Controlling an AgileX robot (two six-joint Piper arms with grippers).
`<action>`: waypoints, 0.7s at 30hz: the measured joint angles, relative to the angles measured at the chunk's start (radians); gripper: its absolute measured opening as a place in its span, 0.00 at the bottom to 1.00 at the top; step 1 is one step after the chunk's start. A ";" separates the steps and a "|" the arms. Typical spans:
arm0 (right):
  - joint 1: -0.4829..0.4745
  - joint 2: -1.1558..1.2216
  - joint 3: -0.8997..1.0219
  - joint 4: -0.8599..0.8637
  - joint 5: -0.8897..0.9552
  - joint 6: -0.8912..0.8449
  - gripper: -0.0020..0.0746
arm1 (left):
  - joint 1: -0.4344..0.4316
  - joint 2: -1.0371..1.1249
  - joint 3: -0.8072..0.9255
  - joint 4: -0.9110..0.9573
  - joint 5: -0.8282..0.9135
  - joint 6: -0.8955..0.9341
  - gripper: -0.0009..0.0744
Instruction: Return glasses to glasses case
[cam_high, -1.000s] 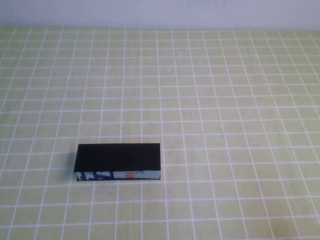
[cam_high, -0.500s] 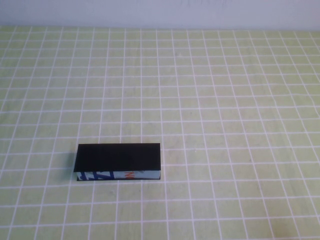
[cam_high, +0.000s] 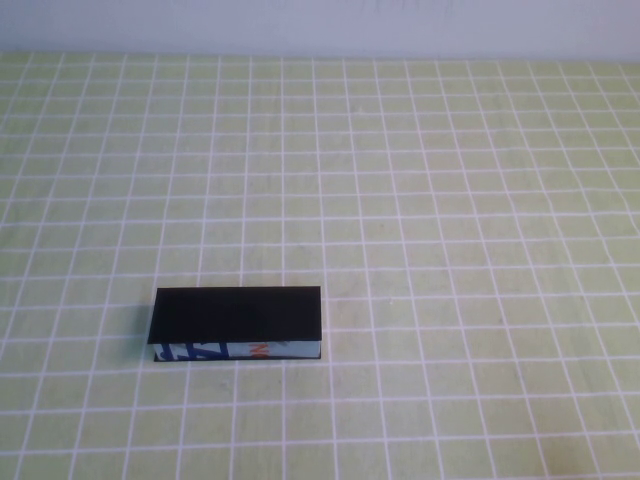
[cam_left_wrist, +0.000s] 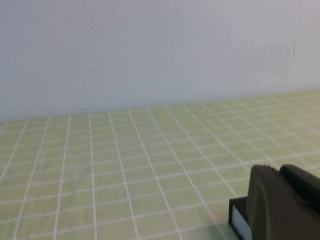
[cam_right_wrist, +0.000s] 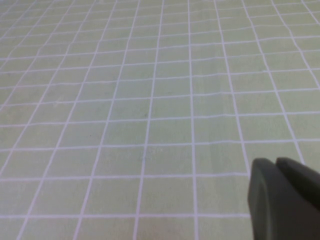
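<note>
One glasses case (cam_high: 238, 322) on the green grid table cloth (cam_high: 450, 200), lid down, black top up, blue-printed front side facing the robot. It sits left of centre, toward the near edge, w/ its long axis running left-right across the table. Glasses: not visible in any view, so either shut inside the case or out of frame; can't tell which.

No arm shows in the high view. Left gripper (cam_left_wrist: 280, 200) is well above the cloth, w/ a pale end of the case (cam_left_wrist: 239, 217) just beside it, so the left arm is the nearer one. Right gripper (cam_right_wrist: 280, 195) hangs over bare cloth, well apart from the case. Grip state of both: shut on nothing.

If the lid needs lifting, prob. a left-arm job, approaching across the short axis.
</note>
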 joint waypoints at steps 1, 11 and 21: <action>0.000 0.000 0.000 0.000 0.002 0.000 0.01 | 0.000 0.000 0.000 0.111 0.013 -0.097 0.01; 0.000 0.000 0.000 0.000 0.002 0.000 0.01 | 0.000 0.000 0.000 1.115 0.128 -1.105 0.01; 0.000 0.000 0.000 0.002 0.002 0.000 0.01 | 0.000 0.000 0.000 1.155 0.276 -1.150 0.01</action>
